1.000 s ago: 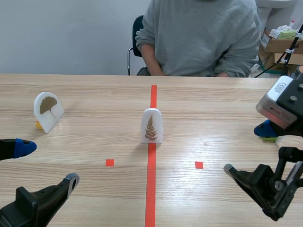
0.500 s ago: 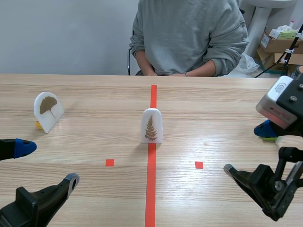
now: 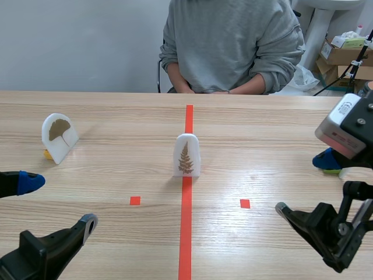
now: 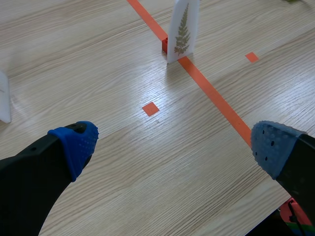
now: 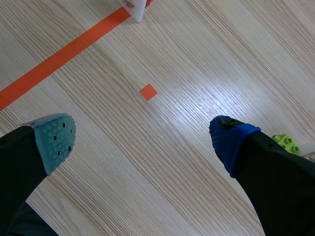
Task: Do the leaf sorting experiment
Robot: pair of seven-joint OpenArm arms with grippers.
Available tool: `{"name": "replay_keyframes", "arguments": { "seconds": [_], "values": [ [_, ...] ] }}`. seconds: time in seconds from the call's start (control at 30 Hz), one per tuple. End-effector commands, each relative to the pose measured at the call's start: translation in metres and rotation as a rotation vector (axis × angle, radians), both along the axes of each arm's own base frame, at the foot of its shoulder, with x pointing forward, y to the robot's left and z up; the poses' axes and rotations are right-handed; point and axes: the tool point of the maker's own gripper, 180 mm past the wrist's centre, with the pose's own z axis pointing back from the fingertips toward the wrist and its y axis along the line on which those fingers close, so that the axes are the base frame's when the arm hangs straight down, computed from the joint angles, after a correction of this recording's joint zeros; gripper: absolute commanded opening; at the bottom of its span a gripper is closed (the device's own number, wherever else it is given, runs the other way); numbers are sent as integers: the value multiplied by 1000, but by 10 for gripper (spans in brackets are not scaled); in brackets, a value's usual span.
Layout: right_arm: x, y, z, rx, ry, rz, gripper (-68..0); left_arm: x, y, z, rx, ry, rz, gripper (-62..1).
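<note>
A white arched plaque with a fern leaf [image 3: 186,155] stands upright on the red centre line, mid-table; the left wrist view shows it ahead of the gripper [image 4: 183,30]. A second white plaque with a ginkgo leaf [image 3: 59,136] stands at the far left, tilted, with a small yellow piece at its base. My left gripper [image 3: 58,203] hovers low at the near left, open and empty [image 4: 174,145]. My right gripper [image 3: 306,185] sits at the near right, open and empty [image 5: 142,137]. Only the fern plaque's base [image 5: 134,7] shows in the right wrist view.
A person in a grey sweater [image 3: 233,46] sits across the table with hands in their lap. A green brick [image 5: 285,143] and a white piece [image 3: 355,174] lie by my right gripper's outer finger. Cardboard boxes [image 3: 344,55] stand behind the table at the right.
The person shifted on the chair and drew their arms together. Both grippers and both plaques stayed where they were.
</note>
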Motion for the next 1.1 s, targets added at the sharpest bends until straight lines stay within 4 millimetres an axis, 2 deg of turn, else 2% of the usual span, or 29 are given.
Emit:
{"name": "replay_keyframes", "arguments": {
  "seconds": [0.0, 0.3, 0.43, 0.57, 0.7, 0.8, 0.93, 1.07],
  "values": [
    [5, -1, 6, 1, -25, -8, -122, 3, -1, 6, -14, -23, 1, 14],
    [6, -11, -1, -83, -20, -11, -122, 3, -1, 6, -14, -23, 2, 14],
    [17, -19, 1, -126, -50, -18, -122, 3, -1, 6, -14, -23, 2, 14],
    [42, -33, 4, -152, -100, -30, -122, 3, -1, 6, -14, -23, 2, 14],
    [74, -51, 3, -138, -131, -57, -122, 3, -1, 6, -14, -23, 2, 14],
    [98, -58, -2, -111, -135, -62, -122, 3, -1, 6, -14, -23, 2, 14],
    [121, -49, -17, -95, -108, -25, -122, 3, -1, 6, -15, -23, 2, 14],
    [135, -19, -32, -77, -79, 57, -122, 3, -1, 6, -15, -23, 2, 14]
  ]
}}
